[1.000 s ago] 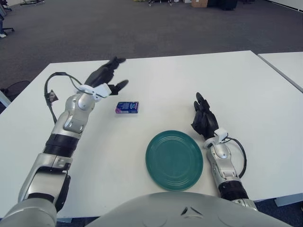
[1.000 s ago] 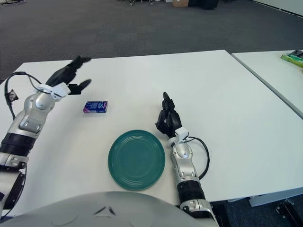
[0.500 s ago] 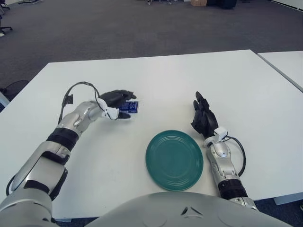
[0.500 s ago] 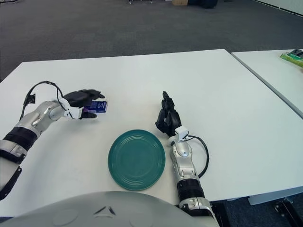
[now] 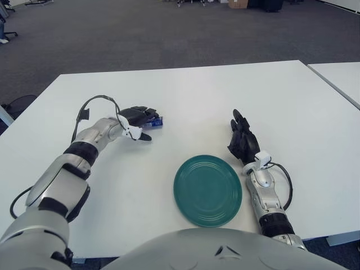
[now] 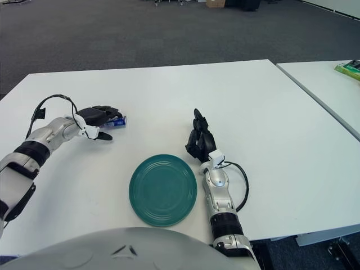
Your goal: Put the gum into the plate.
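Left hand: the left hand lies low over the white table, out on the robot's left side, with its dark fingers curled over the top of the gum and a thumb-like finger stretched out beneath toward the plate side. The fingers are not closed around the gum; whether it is lifted clear of the table cannot be told.
Gum: one small blue pack of gum, only its far end peeping out past the fingertips of the left hand. It sits up and to the left of the plate, well apart from it.
Left arm: one silver forearm with black bands, reaching in from the lower left, with a black cable looping above the wrist.
Right hand: the right hand rests on the table just beside the upper right edge of the plate, its fingers standing upright and close together, holding nothing.
Plate: one round green plate lying flat near the table's near edge, with nothing on it.
Tables: two in view, the white one in front of the robot and the corner of a second table at the right, which bears one green object at its far edge.
Floor: dark grey carpet beyond the table.
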`<state>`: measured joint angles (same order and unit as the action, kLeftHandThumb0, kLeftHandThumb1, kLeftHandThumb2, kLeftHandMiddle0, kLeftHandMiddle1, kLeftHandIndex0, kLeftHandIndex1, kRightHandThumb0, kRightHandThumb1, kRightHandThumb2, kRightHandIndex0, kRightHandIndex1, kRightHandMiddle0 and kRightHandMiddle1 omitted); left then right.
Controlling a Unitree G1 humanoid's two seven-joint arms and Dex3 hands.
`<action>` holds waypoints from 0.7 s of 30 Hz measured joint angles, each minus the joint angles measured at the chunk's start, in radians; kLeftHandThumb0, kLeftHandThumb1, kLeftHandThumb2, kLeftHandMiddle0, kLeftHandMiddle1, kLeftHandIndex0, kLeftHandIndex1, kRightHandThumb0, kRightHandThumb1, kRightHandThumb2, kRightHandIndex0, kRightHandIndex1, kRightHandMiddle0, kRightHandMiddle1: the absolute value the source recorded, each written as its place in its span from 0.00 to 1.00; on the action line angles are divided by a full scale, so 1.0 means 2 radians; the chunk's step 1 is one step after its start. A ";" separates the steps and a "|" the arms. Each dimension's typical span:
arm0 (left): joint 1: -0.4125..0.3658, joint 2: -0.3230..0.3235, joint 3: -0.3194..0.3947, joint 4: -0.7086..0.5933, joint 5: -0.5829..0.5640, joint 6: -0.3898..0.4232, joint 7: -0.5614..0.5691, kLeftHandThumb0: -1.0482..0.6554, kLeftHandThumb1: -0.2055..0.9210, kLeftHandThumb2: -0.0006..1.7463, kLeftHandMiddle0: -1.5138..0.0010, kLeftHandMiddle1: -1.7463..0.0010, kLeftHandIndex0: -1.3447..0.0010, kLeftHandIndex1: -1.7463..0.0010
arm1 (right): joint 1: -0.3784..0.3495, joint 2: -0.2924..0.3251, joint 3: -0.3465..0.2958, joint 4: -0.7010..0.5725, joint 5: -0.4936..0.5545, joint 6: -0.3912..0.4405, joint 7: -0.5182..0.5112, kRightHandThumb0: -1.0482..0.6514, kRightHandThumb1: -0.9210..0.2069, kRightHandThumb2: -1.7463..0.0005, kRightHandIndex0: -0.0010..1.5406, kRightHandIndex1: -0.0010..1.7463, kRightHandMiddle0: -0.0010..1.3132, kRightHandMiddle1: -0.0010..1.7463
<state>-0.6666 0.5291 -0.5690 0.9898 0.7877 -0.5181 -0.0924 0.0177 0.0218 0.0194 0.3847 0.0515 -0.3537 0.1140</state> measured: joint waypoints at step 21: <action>-0.033 -0.033 -0.033 0.107 0.001 0.036 0.084 0.09 1.00 0.13 0.84 0.97 0.98 0.43 | 0.000 -0.001 -0.011 0.001 0.003 0.000 -0.001 0.15 0.00 0.45 0.06 0.01 0.00 0.15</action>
<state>-0.7324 0.4622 -0.6354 1.2041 0.7899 -0.4466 0.0765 0.0170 0.0192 -0.0016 0.3875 0.0582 -0.3534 0.1128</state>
